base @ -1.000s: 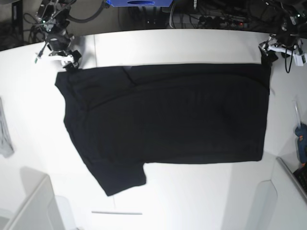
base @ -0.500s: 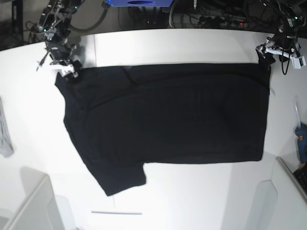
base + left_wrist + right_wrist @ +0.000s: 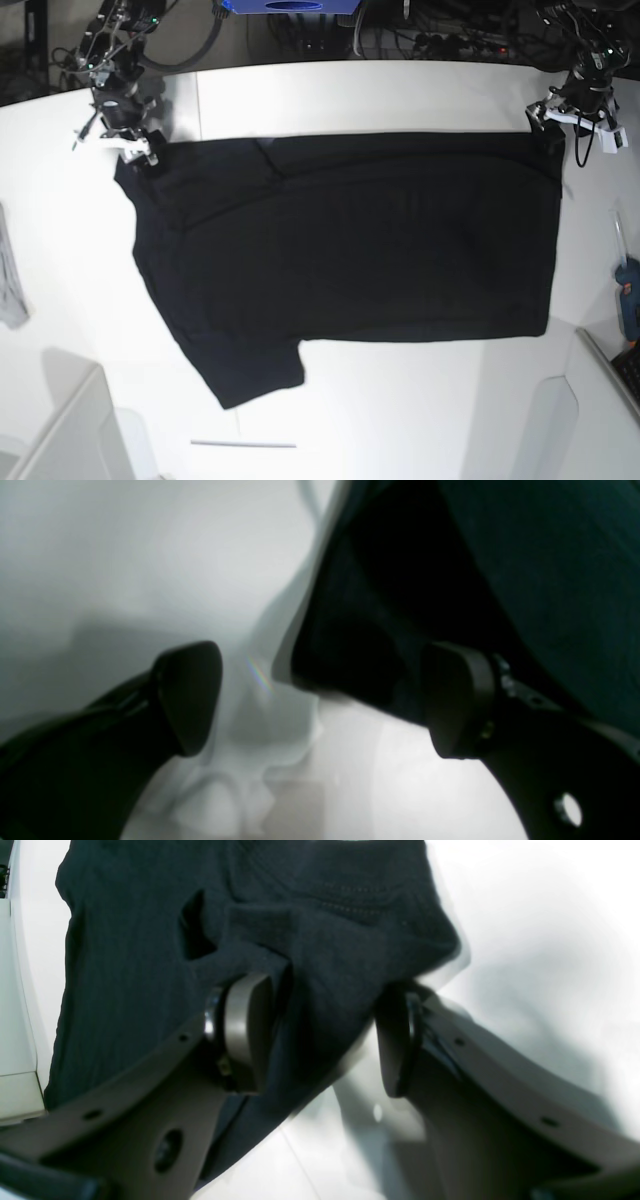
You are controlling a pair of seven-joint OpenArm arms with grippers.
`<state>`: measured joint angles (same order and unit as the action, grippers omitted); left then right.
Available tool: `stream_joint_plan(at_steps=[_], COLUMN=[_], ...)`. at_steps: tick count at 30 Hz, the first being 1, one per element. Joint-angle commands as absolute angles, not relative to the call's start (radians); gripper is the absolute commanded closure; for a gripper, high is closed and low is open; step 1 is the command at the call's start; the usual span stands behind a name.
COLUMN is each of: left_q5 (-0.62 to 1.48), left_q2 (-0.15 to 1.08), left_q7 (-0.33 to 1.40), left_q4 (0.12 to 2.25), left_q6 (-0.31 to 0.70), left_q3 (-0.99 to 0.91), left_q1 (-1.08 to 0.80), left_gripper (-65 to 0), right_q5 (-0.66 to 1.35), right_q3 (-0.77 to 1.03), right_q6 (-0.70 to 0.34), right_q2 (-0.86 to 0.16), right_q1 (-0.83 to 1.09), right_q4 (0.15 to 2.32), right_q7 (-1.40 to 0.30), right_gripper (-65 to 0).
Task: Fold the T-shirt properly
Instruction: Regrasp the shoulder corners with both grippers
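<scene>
free: bare table [image 3: 400, 100] around t-shirt [image 3: 350, 250] | obstacles: white bins [image 3: 70, 430], blue tool [image 3: 628, 290] at edges

T-shirt [image 3: 350, 245] lies spread flat on the table [image 3: 400, 100], mid-table | right gripper [image 3: 128, 148] at its far corner on the base view's left, jaws apart astride the cloth edge | left gripper [image 3: 552, 122] at its far corner on that view's right, jaws apart, cloth corner between them
</scene>
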<state>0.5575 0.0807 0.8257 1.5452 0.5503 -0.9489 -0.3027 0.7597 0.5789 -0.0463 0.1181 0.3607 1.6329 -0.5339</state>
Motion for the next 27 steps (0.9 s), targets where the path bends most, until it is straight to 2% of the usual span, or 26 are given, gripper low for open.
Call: stream_joint_plan(at_steps=[1, 10, 11, 16, 18, 23, 27], left_q5=[0.561, 0.561, 0.561, 0.561, 0.561, 0.562, 0.562], left_q2=[0.090, 0.093, 0.093, 0.091, 0.090, 0.090, 0.091], left_q7=[0.831, 0.832, 0.832, 0.832, 0.832, 0.834, 0.835], left_q4=[1.537, 1.489, 1.489, 1.489, 1.489, 1.484, 1.442], left_q6=[0.553, 0.552, 0.544, 0.524, 0.524, 0.524, 0.524], left_q3=[-0.951, -0.949, -0.949, -0.949, -0.949, -0.949, -0.949], left_q1=[-0.295, -0.268, -0.268, -0.266, -0.266, -0.265, -0.246], left_gripper=[-59.9, -58.7, -55.9, -32.6, -27.2, -18.3, 0.0], right_q5=[0.739, 0.739, 0.739, 0.740, 0.739, 0.740, 0.740], right_q3=[0.582, 0.582, 0.582, 0.584, 0.584, 0.584, 0.584], right_q6=[-0.028, -0.028, -0.028, -0.028, -0.028, -0.028, -0.028], right_q2=[0.113, 0.113, 0.113, 0.111, 0.111, 0.111, 0.113], right_q1=[0.367, 0.367, 0.367, 0.361, 0.355, 0.344, 0.343], right_q4=[1.632, 1.632, 1.632, 1.632, 1.632, 1.632, 1.632], right_q7=[-0.559, -0.559, -0.559, -0.559, -0.559, -0.549, -0.513], right_gripper=[-30.6, -30.6, -30.6, -30.6, -30.6, -30.6, -30.3])
